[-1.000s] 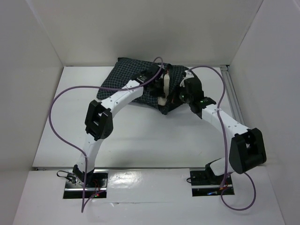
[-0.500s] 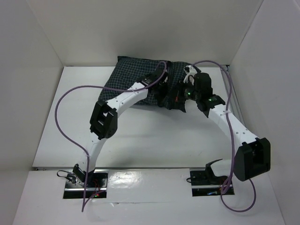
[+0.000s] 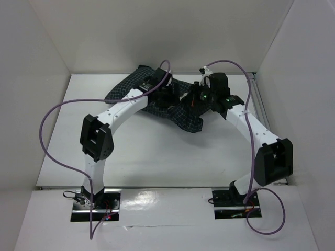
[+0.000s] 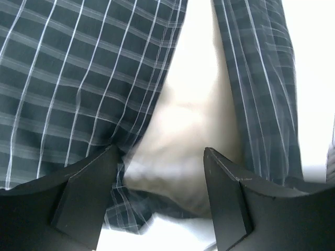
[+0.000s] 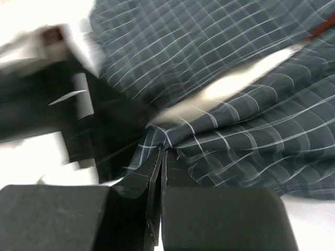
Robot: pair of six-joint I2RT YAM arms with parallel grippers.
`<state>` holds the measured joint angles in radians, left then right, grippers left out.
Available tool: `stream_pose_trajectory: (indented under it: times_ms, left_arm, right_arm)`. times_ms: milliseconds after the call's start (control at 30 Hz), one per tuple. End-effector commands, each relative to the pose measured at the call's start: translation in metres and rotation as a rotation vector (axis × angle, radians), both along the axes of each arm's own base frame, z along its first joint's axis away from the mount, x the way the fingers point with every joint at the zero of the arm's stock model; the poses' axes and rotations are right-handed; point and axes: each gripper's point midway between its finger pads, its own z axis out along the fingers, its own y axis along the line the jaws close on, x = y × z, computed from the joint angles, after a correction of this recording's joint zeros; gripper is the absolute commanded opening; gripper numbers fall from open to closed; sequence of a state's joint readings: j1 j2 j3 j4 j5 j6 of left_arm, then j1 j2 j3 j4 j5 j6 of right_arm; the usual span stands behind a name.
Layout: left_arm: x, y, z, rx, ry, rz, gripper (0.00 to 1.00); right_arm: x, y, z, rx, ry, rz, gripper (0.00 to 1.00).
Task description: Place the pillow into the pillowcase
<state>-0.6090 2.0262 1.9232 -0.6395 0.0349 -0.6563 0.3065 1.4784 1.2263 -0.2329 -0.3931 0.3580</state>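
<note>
Dark navy thin-fabric pillowcase (image 3: 184, 119) with a white grid check lies bunched at the far middle of the white tabletop (image 3: 157, 154), between both arms. The left claw (image 4: 159, 151) is released, fingers spread over the plump cream-white pillow (image 4: 193, 125) showing in the case's gap. The right claw (image 5: 161, 152) is clenched, pinching a pillowcase fold at its tips.

- My pillowcase (image 3: 189, 121), dark with a fine white grid, lies crumpled near the tabletop's (image 3: 157, 157) far edge.
- I see the pillow (image 4: 188, 130) showing cream between its folds.
</note>
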Motion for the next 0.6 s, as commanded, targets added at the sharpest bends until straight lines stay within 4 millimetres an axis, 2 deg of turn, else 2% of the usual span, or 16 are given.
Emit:
stream_pose_trajectory:
  times_ms: [0,33,67,100,133,167,233,267,333,367,467,567]
  left_arm:
    - [-0.036,0.023,0.085,-0.074,-0.12,-0.04,0.79]
    - [-0.032,0.038,0.08,-0.049,-0.122,0.002,0.79]
    - [-0.033,0.054,0.063,-0.016,-0.09,0.033,0.79]
    - [-0.034,0.064,0.064,-0.009,-0.096,0.054,0.77]
    - [-0.033,0.073,0.059,0.006,-0.088,0.074,0.77]
    - [-0.032,0.086,0.042,0.04,-0.061,0.095,0.77]
    - [-0.037,0.094,0.041,0.044,-0.057,0.104,0.76]
    - [-0.036,0.101,0.033,0.067,-0.049,0.111,0.76]
    - [-0.036,0.108,0.032,0.092,-0.058,0.135,0.76]
    - [-0.038,0.116,0.04,0.089,-0.079,0.154,0.76]
    - [-0.038,0.135,0.04,0.076,-0.075,0.196,0.76]
    - [-0.04,0.159,0.041,0.085,-0.079,0.252,0.77]
  right_arm:
    - [0.035,-0.039,-0.051,-0.199,0.089,-0.189,0.0]
    - [0.039,-0.041,-0.056,-0.217,0.107,-0.201,0.0]
    - [0.045,-0.041,-0.064,-0.231,0.129,-0.206,0.0]
    - [0.046,-0.041,-0.069,-0.236,0.14,-0.205,0.0]
    - [0.046,-0.041,-0.069,-0.236,0.14,-0.205,0.0]
    - [0.047,-0.039,-0.068,-0.227,0.133,-0.197,0.0]
    - [0.04,-0.034,-0.071,-0.214,0.141,-0.184,0.0]
    - [0.04,-0.033,-0.068,-0.201,0.132,-0.19,0.0]
    - [0.037,-0.034,-0.068,-0.201,0.132,-0.191,0.0]
    - [0.037,-0.034,-0.068,-0.201,0.132,-0.191,0.0]
    - [0.043,-0.034,-0.068,-0.224,0.137,-0.208,0.0]
    - [0.045,-0.018,-0.064,-0.227,0.118,-0.174,0.0]
